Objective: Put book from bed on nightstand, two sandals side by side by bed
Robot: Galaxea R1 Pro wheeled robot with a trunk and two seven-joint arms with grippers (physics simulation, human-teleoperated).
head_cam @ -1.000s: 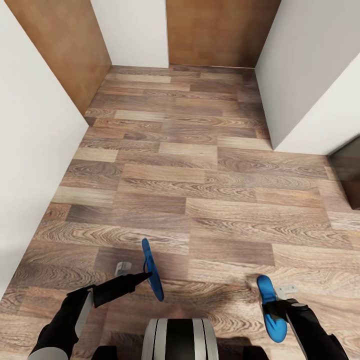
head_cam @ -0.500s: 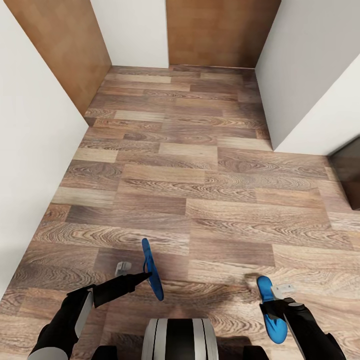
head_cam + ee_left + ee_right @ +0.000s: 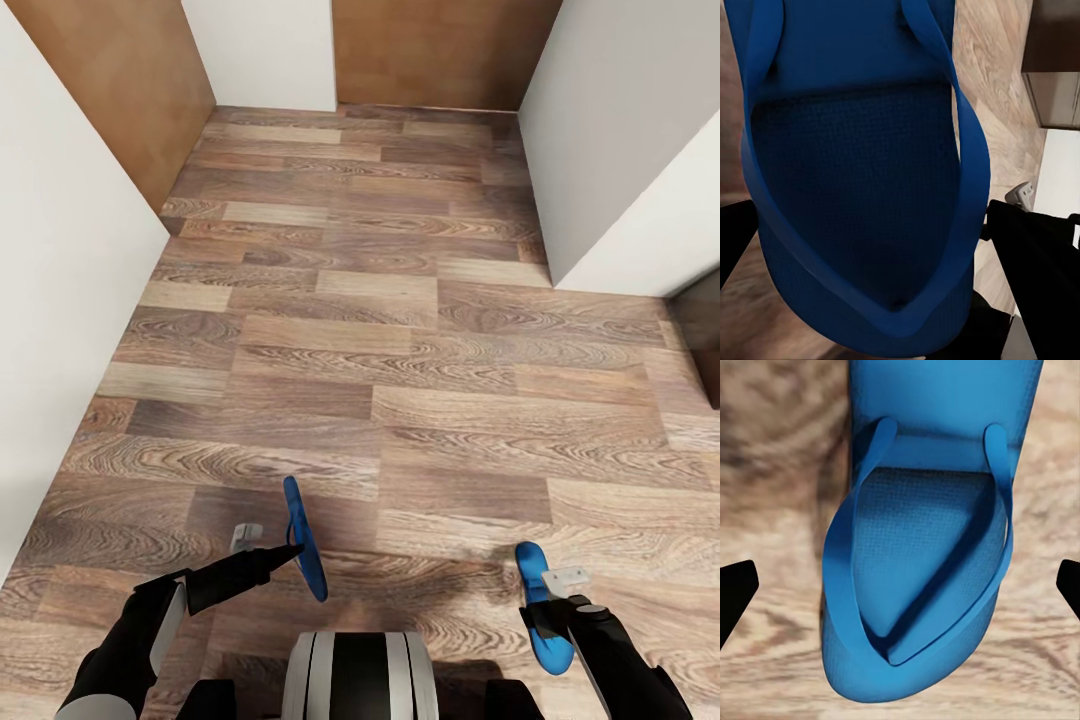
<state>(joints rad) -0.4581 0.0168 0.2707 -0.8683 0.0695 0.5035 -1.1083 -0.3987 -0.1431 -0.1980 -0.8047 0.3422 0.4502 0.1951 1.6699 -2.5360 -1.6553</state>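
Observation:
One blue sandal [image 3: 303, 540] hangs edge-on above the floor, with my left gripper [image 3: 272, 547] shut across its width. In the left wrist view this sandal [image 3: 862, 187] spans the space between the black fingers [image 3: 1035, 262]. The other blue sandal [image 3: 540, 585] lies flat on the wood floor at the lower right. My right gripper [image 3: 553, 598] hovers over its middle, open. In the right wrist view that sandal [image 3: 922, 570] sits between the fingertips [image 3: 736, 589] with a gap on each side. The book, the bed and the nightstand are out of view.
White walls [image 3: 60, 300] close in on the left and on the right [image 3: 620, 150]. Brown wooden doors [image 3: 440, 50] stand at the far end and at the far left [image 3: 120, 90]. A dark furniture edge [image 3: 700, 340] shows at the right. Wood-plank floor [image 3: 380, 330] stretches ahead.
The camera has moved, so the floor and far doors sit slightly higher in the picture. My right gripper stayed in about the same place over the floor sandal. The left arm and its sandal held still.

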